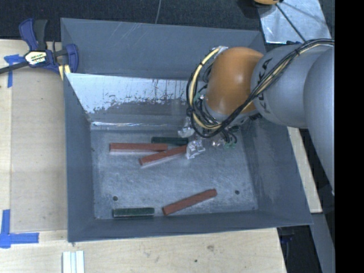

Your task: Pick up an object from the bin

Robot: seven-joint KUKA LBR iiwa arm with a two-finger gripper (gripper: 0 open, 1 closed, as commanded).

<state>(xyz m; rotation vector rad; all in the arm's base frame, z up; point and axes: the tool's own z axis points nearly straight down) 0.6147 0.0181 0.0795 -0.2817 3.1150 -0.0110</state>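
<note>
My gripper [192,143] hangs low over the back middle of the bin, its metal fingertips at the right ends of two reddish-brown bars. One bar [139,147] lies flat, pointing left. The second bar [162,157] slants below it, its right end right by the fingertips. A dark green bar [168,140] lies just left of the fingers, partly under them. I cannot see anything clearly held between the fingers.
Another reddish-brown bar [189,202] lies slanted near the front wall, and a dark green bar [133,212] rests along the front edge to its left. The orange cover and cables on the wrist hide the floor at the back right.
</note>
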